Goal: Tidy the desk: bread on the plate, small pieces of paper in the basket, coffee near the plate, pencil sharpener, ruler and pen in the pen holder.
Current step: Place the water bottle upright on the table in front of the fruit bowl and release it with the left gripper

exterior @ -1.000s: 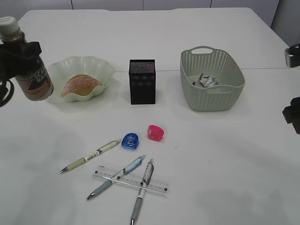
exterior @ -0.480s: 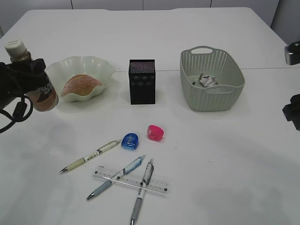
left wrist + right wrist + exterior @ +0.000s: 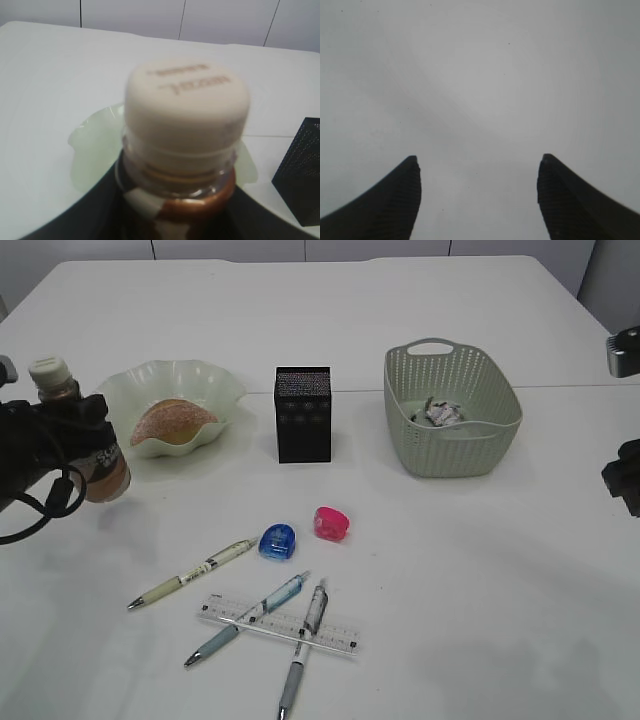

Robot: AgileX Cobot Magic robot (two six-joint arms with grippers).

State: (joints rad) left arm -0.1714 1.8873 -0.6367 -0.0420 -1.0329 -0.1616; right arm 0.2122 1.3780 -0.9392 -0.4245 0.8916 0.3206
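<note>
My left gripper [image 3: 85, 435] is shut on the brown coffee bottle [image 3: 95, 445] with a cream cap [image 3: 186, 107], upright, just left of the pale green plate [image 3: 225, 385] that holds the bread [image 3: 170, 420]. The black pen holder [image 3: 303, 413] stands mid-table. The green basket [image 3: 452, 410] holds crumpled paper [image 3: 438, 412]. A blue sharpener [image 3: 278, 541] and a pink sharpener [image 3: 331, 523] lie in front. Three pens [image 3: 195, 573] and a clear ruler [image 3: 335, 635] lie near the front edge. My right gripper [image 3: 477, 172] is open and empty over bare table.
The right arm [image 3: 625, 480] sits at the right edge of the table. In the left wrist view the plate [image 3: 95, 150] and pen holder [image 3: 300, 175] show behind the bottle.
My left gripper has lowered the coffee bottle and moved it slightly right, down close to the table beside the plate. The right arm has not moved.
</note>
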